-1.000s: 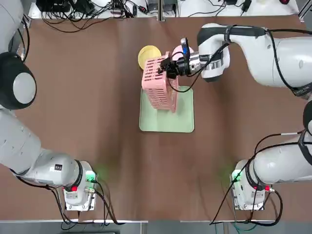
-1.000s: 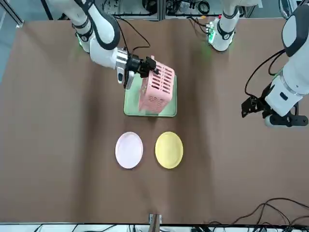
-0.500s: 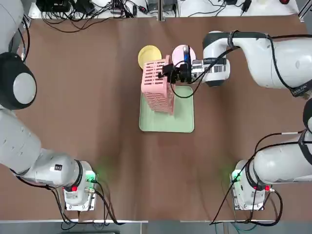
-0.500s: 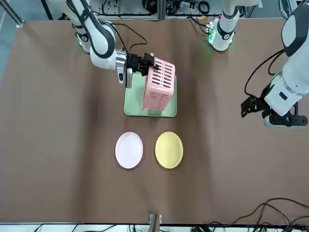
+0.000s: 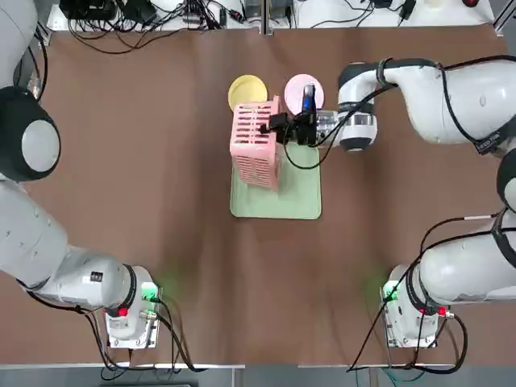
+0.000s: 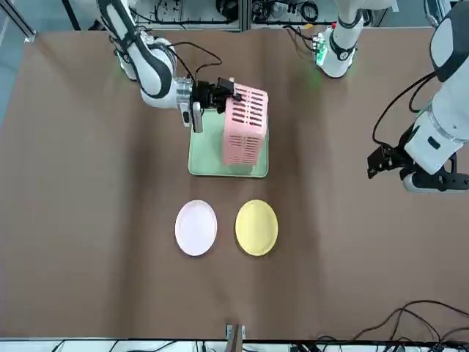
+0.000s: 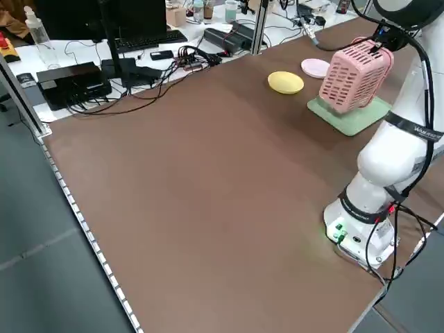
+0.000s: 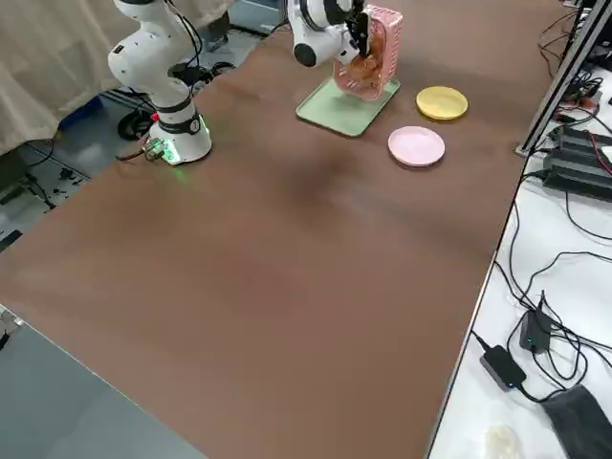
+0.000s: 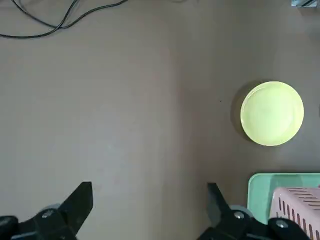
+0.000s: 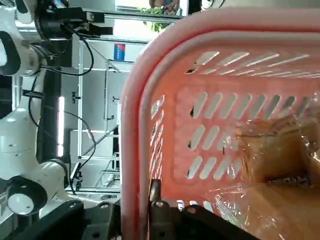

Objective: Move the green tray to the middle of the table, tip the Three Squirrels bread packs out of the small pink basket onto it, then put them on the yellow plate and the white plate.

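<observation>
Right gripper [image 5: 268,127] is working over the green tray [image 5: 278,205], pinching the small pink basket [image 5: 254,145] by its wall near the rim, 1 finger inside, the rim running between the jaws; probably this wall grip is leaving the mouth free for tipping. Basket is hanging over the tray's far left corner and left edge, lying over on its side with the mouth facing the robot's right, so the contents are likely getting a way out over the tray; whether it is touching the tray, cannot tell. Three Squirrels bread packs [image 10: 275,155] are sitting inside the basket, at least 2 showing, bunching against a lattice side; full count not readable. Tray is lying flat around mid worktop [image 5: 145,210], presumably serving as the catching area. Yellow plate [image 5: 247,89] is lying just beyond the tray's far left corner, white plate [image 5: 302,90] beyond its far right corner, side by side, apparently waiting close by for short transfers. Left gripper [image 9: 150,192] is idling over the worktop's left part, off the tray's left edge, jaws spreading wide with nothing between, likely keeping out of the pour. Step looks like tipping, packs not yet landing; next move is probably calling for more tilt mouth-down, low over the tray's bare right half; light wrappers could be sticking in the lattice or sliding past the left edge
</observation>
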